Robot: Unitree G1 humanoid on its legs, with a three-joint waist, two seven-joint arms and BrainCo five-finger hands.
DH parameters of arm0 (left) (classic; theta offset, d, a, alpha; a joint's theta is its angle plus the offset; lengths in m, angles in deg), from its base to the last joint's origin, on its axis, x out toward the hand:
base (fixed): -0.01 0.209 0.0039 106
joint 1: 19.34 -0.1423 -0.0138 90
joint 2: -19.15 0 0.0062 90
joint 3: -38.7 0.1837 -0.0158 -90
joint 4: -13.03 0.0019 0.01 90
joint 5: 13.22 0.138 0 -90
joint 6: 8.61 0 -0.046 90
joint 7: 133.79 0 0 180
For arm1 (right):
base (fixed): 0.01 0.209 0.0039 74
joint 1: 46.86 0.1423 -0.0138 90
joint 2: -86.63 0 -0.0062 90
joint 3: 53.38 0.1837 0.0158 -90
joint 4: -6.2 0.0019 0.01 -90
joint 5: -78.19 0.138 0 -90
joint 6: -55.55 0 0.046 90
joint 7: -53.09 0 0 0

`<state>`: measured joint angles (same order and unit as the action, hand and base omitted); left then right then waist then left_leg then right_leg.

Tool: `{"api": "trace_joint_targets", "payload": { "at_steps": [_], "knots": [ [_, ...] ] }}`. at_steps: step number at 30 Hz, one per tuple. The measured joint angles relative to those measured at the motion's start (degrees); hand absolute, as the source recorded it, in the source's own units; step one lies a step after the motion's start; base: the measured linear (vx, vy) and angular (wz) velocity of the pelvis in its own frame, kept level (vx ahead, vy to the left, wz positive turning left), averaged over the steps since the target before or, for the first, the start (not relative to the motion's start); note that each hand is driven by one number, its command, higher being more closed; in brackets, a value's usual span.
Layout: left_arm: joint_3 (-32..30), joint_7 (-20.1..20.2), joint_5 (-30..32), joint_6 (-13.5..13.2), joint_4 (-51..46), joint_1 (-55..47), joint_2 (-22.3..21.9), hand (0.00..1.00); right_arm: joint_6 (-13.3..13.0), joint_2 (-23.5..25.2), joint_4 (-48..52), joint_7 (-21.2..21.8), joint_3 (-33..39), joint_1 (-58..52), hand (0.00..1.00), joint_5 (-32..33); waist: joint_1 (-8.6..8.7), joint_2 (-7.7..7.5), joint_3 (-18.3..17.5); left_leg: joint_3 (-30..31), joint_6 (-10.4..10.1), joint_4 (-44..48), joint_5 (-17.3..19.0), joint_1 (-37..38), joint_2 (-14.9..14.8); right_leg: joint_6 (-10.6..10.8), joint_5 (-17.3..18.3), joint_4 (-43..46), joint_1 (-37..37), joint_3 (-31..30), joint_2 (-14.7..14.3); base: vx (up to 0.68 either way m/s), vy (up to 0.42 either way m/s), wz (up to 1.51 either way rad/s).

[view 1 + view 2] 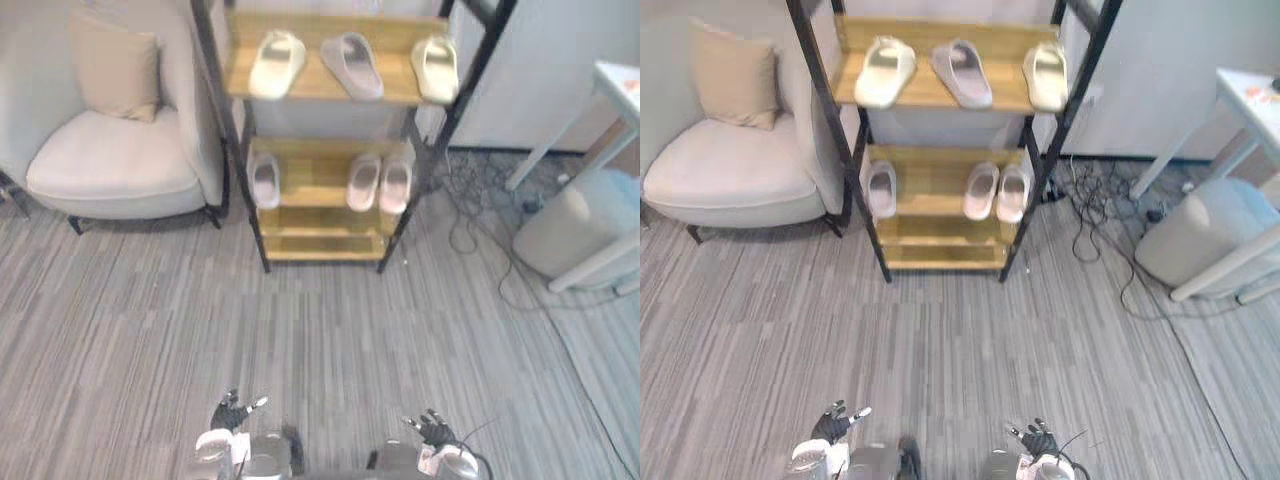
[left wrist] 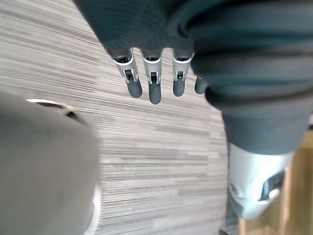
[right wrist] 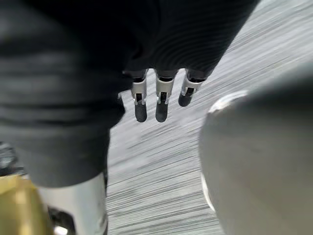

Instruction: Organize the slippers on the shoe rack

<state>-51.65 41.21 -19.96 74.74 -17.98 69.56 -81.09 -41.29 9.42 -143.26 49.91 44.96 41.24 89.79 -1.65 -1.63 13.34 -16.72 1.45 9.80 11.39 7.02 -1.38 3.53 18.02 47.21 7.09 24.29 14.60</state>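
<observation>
A black-framed shoe rack (image 1: 250,225) with wooden shelves stands ahead on the carpet. Its upper shelf carries a cream slipper (image 1: 277,63), a grey slipper (image 1: 352,64) and another cream slipper (image 1: 436,68). On the middle shelf lie a single pale slipper (image 1: 264,179) at the left and a pale pair (image 1: 380,183) at the right. My left hand (image 1: 232,412) and right hand (image 1: 432,428) hang low at the view's bottom edge, far from the rack. Both are open with straight fingers (image 2: 154,83) (image 3: 161,100) and hold nothing.
A beige armchair (image 1: 110,165) with a cushion (image 1: 115,70) stands left of the rack. Loose cables (image 1: 470,215) lie on the floor to its right, beside a grey rounded bin (image 1: 575,235) and a white table leg (image 1: 550,140). Grey striped carpet (image 1: 320,340) stretches between me and the rack.
</observation>
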Motion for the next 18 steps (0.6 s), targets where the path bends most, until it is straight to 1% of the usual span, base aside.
{"api": "trace_joint_targets", "payload": {
  "at_steps": [1,2,3,4,5,6,7,8,9,10,11,12,13,14,15,16,17,18],
  "knots": [
    [0.4,0.0,0.0,0.0,0.0,0.4,-0.5,0.0,-0.5,-0.5,0.2,0.0,0.1,0.6,0.0,-0.1,0.2,0.86,0.5,0.3,-0.7,-1.2,0.4,1.8,-1.2,-0.6,0.1,-7.6,3.1,0.7,-2.5,0.44,-0.023,0.14],
    [0.4,0.0,0.0,0.0,-0.1,0.5,-0.6,0.0,-0.5,-0.6,0.2,0.0,0.0,0.8,0.0,-0.1,0.27,1.05,0.6,0.3,-0.9,-1.4,0.5,2.2,-1.5,-0.8,-0.2,-9.8,3.8,0.5,-3.1,0.43,-0.059,0.15],
    [0.5,0.0,0.0,0.0,-0.1,0.4,-1.0,0.0,-0.5,-1.1,0.4,0.0,0.1,1.4,0.0,-0.2,0.92,1.66,1.0,0.8,-2.2,-2.4,1.3,3.6,-2.5,-1.0,-3.9,-20.2,6.2,-1.4,-6.1,0.43,-0.093,0.24],
    [1.3,0.0,0.0,0.0,0.0,0.3,-0.8,0.0,-0.5,-1.0,0.9,0.0,0.1,1.3,0.0,-0.2,1.33,1.4,1.0,0.9,-4.1,-2.9,2.4,5.3,-2.7,-1.2,-11.1,-31.3,6.9,-5.1,-8.6,0.61,-0.211,0.39],
    [1.5,0.0,0.0,0.0,0.0,0.0,-0.2,0.0,-0.5,-0.6,1.0,0.0,0.2,0.6,0.0,-0.1,1.34,0.28,0.7,1.6,-6.2,-2.7,4.0,7.1,-1.9,-3.1,-20.3,-35.1,6.8,-8.5,-9.0,0.44,-0.179,0.32],
    [1.5,0.0,0.0,0.0,0.0,0.0,-0.2,0.0,-0.5,-0.6,1.0,0.0,0.2,0.5,0.0,-0.1,1.35,0.25,0.7,1.6,-6.3,-2.7,4.1,7.2,-1.9,-3.3,-20.9,-35.1,6.8,-8.6,-9.0,0.47,-0.233,0.29],
    [1.0,-0.1,0.0,-0.2,0.1,-0.3,-1.8,0.0,-0.4,-1.6,1.1,0.1,0.4,0.8,0.0,0.1,1.46,2.46,-0.1,2.5,-7.3,-0.6,5.2,8.1,-4.7,-6.0,-20.4,-30.7,6.8,-8.6,-10.2,0.3,-0.151,0.19],
    [1.0,0.0,0.0,-0.3,0.1,-0.3,-1.9,0.0,-0.5,-1.6,1.0,0.1,0.5,0.7,0.0,0.1,1.48,2.59,-0.3,2.8,-7.3,0.3,5.3,7.7,-4.9,-5.8,-19.4,-30.7,6.7,-8.5,-10.3,0.51,-0.265,0.39],
    [0.8,0.1,0.2,-0.3,0.1,-0.2,-2.6,0.0,-0.5,-1.6,1.1,0.3,1.0,0.6,0.0,0.3,1.89,3.42,-0.3,3.5,-7.7,5.3,5.5,5.8,-6.1,-5.9,-17.2,-30.7,5.7,-7.4,-10.6,0.49,-0.258,0.54],
    [0.1,0.2,0.5,-0.3,0.0,0.2,-3.0,0.0,-0.5,-1.8,1.2,0.4,1.8,0.6,0.0,0.6,2.02,4.76,0.2,3.9,-8.0,16.9,5.3,1.3,-9.3,-6.7,-15.9,-32.2,2.7,-5.8,-11.8,0.57,-0.308,0.67],
    [-1.2,0.2,0.6,-0.3,-0.3,0.1,-3.5,0.0,-0.3,-1.8,1.2,0.3,2.1,0.4,0.0,0.8,2.01,5.43,0.6,4.1,-8.5,29.8,3.0,-3.3,-13.4,-7.4,-14.6,-34.6,-1.6,-4.4,-13.4,0.53,-0.263,0.5],
    [-1.6,0.2,0.7,-0.3,-0.5,0.1,-3.5,0.0,-0.3,-1.7,1.3,0.4,2.0,0.0,0.0,0.8,1.71,5.36,0.8,3.9,-8.3,35.7,2.8,-5.1,-15.3,-7.7,-14.0,-35.6,-4.1,-4.0,-14.1,0.33,-0.167,0.24],
    [-1.8,0.2,0.8,-0.3,-0.6,0.1,-3.7,0.0,-0.4,-1.6,1.2,0.3,2.1,-0.3,0.0,0.8,1.55,5.58,0.8,3.4,-8.2,37.7,3.0,-5.6,-16.0,-7.8,-13.9,-36.1,-5.3,-3.6,-14.2,0.3,-0.115,0.14],
    [-2.4,0.2,1.0,-0.3,-1.1,-0.1,-3.8,0.0,-0.4,-1.5,1.2,0.2,2.1,-0.7,0.0,0.9,1.32,4.92,1.0,1.6,-8.1,41.5,3.1,-7.9,-17.3,-7.7,-13.2,-38.3,-9.1,-3.4,-14.5,0.31,-0.084,0.12],
    [-2.6,0.2,1.0,-0.4,-1.3,0.1,-3.6,0.0,-0.3,-1.5,1.0,0.1,2.1,-0.8,0.0,0.9,1.28,4.71,1.2,0.2,-7.8,41.0,3.4,-10.2,-17.3,-7.3,-12.8,-40.4,-11.6,-3.5,-14.4,0.34,-0.083,0.1],
    [-2.6,0.2,1.0,-0.4,-1.5,0.1,-3.6,0.0,-0.2,-1.5,0.9,0.1,2.1,-0.8,0.0,0.9,1.27,4.71,1.2,-0.2,-7.7,40.2,3.7,-10.9,-17.3,-7.1,-12.8,-40.8,-12.0,-3.6,-14.4,0.25,-0.029,-0.03],
    [-2.6,0.2,1.0,-0.4,-1.8,0.1,-3.6,0.0,-0.2,-1.4,0.5,0.0,2.1,-0.6,0.0,1.0,1.21,4.7,1.2,-0.6,-7.8,36.4,4.5,-12.4,-16.5,-6.8,-12.6,-41.7,-13.3,-4.1,-14.2,0.2,0.045,-0.18],
    [-2.6,0.2,1.0,-0.4,-2.2,0.2,-3.3,0.0,-0.1,-1.3,0.0,0.0,2.1,-0.2,0.0,1.0,1.14,4.4,1.3,-0.1,-7.8,29.8,4.7,-13.3,-14.7,-6.2,-12.2,-41.9,-14.0,-4.7,-13.4,0.31,0.131,-0.29]
  ]
}}
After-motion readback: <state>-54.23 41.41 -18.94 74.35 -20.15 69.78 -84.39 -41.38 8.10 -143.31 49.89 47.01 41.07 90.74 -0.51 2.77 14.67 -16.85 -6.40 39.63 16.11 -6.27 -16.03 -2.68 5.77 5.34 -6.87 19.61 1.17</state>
